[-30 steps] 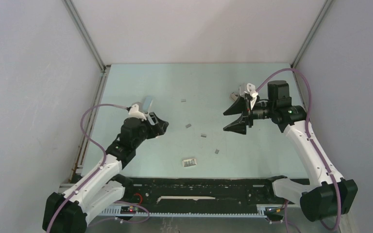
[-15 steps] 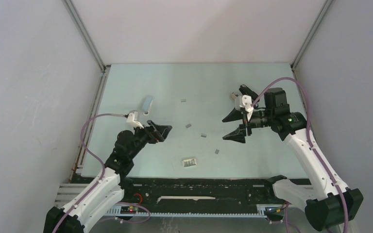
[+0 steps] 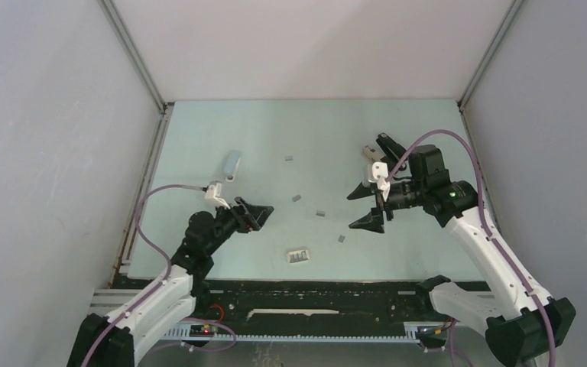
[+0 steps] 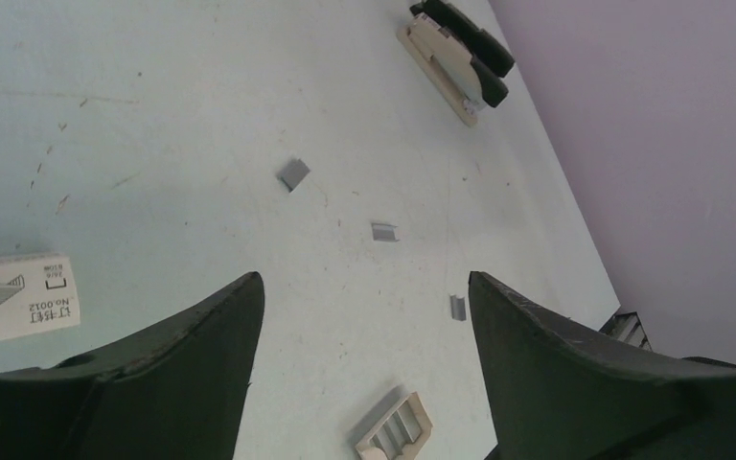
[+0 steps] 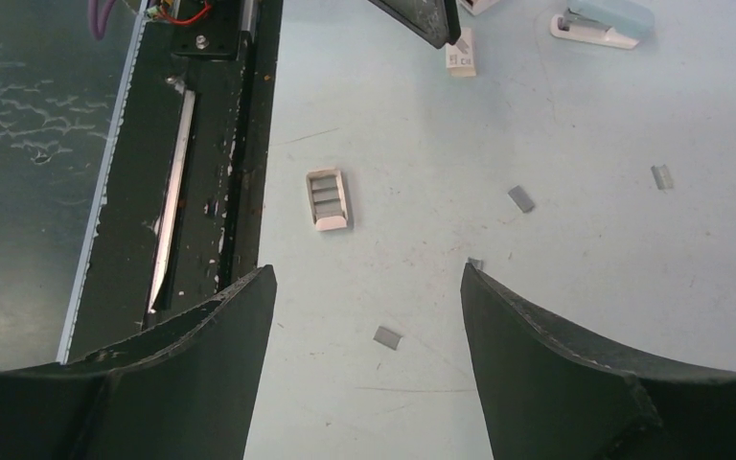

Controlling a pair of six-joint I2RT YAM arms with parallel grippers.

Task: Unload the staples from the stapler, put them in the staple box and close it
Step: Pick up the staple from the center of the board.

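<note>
– Looking over the table (image 3: pixel 397 138), where are the staples (image 3: pixel 320 213)?

– Loose in the middle, between the 2 arms. 4 short grey pieces lie flat on the pale green top, each apart from the others, and neither arm holds one.

– Any containers?

– 2. A small white tray (image 5: pixel 331 224) sits nearer the front edge than the staples, with 3 grey bars side by side in its slots. A white printed box (image 4: pixel 19 297) lies just beside the left gripper (image 4: pixel 364 278). I cannot tell what is in it.

– And the tools?

– The left gripper is spread wide with nothing held between its fingers. The right gripper (image 5: pixel 366 269) is just as wide and carries nothing.

– The staplers?

– A blue stapler (image 3: pixel 232 162) lies far left. A black-and-beige stapler (image 4: pixel 460 57) lies far right, just beyond the right gripper. Both are well apart from the tray.
</note>
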